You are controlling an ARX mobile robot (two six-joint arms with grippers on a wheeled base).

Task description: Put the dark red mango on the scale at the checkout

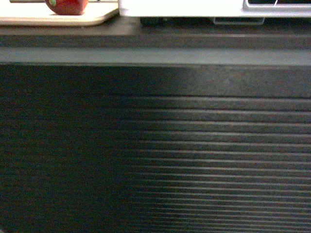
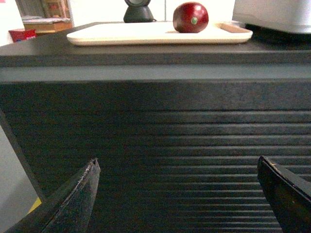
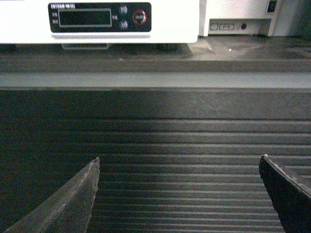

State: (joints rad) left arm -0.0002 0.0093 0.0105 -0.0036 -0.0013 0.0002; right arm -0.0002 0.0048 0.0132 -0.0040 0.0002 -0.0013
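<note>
Only the left wrist view shows the whole dark red mango (image 2: 190,17), lying at the right end of a beige tray (image 2: 121,34) on the checkout (image 2: 155,145) at the top of the frame, with a dark rounded stand (image 2: 139,12) behind; the head view cuts the fruit off at its upper left edge. The right wrist view shows the scale (image 3: 99,22) with its dark display strip, upper left, its top out of frame. The left gripper (image 2: 177,189) and right gripper (image 3: 179,189) are both spread wide and empty, low before the ribbed front.
</note>
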